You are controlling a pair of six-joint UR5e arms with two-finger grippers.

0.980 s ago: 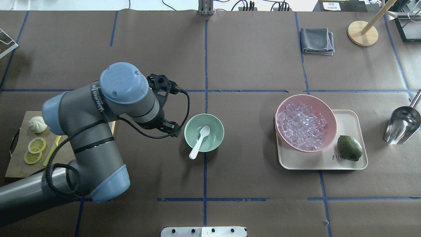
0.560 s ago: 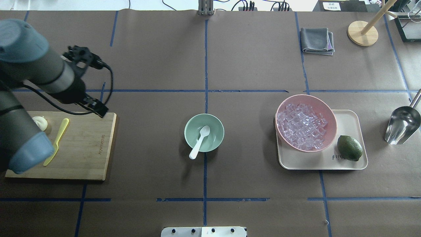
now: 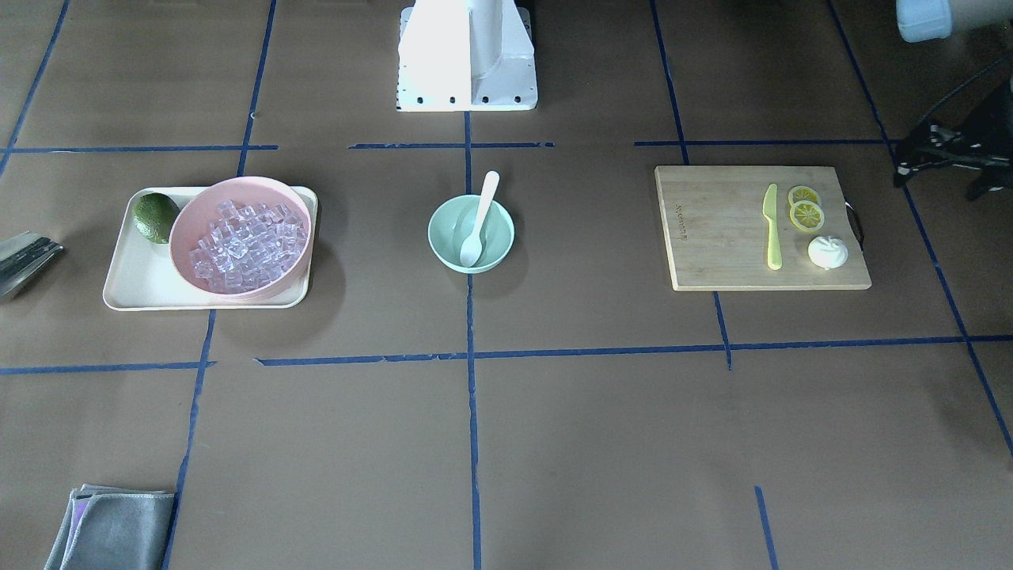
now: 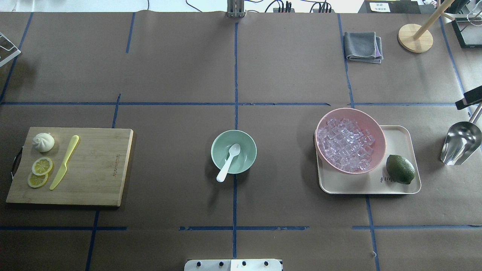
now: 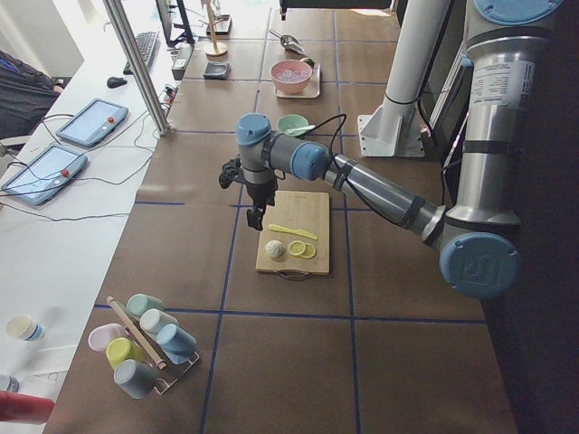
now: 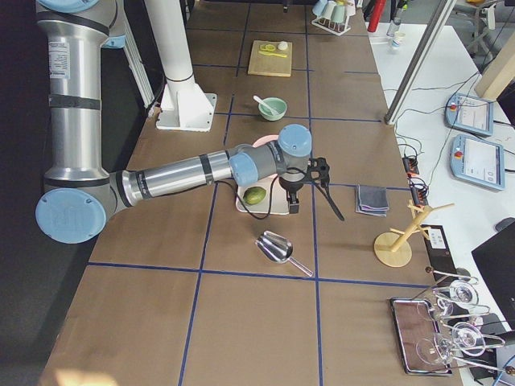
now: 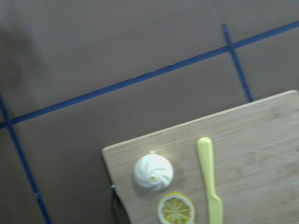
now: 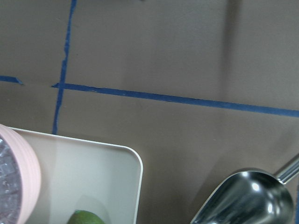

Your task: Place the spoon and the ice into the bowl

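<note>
The white spoon (image 4: 229,160) lies in the mint-green bowl (image 4: 216,150) at the table's middle, scoop inside and handle over the rim; it shows the same in the front view (image 3: 479,222). The clear ice cubes (image 4: 344,145) fill the pink bowl (image 4: 383,141) on the right. My left gripper (image 5: 254,212) hovers by the cutting board's far corner, well away from the bowl; it is open. My right gripper (image 6: 294,201) hangs beyond the pink bowl, near the metal scoop; only a black tip of it (image 4: 469,97) shows overhead. I cannot tell its state.
A beige tray (image 4: 399,135) holds the pink bowl and an avocado (image 4: 400,169). A metal scoop (image 4: 459,143) lies at the right edge. A wooden board (image 4: 98,169) on the left carries a yellow-green knife (image 4: 64,162), lemon slices and a bun. A grey cloth (image 4: 363,46) lies far right.
My left arm has swung from beside the green bowl to the left and out of the overhead view. The spoon has stayed in the bowl. A black tip has appeared at the right edge.
</note>
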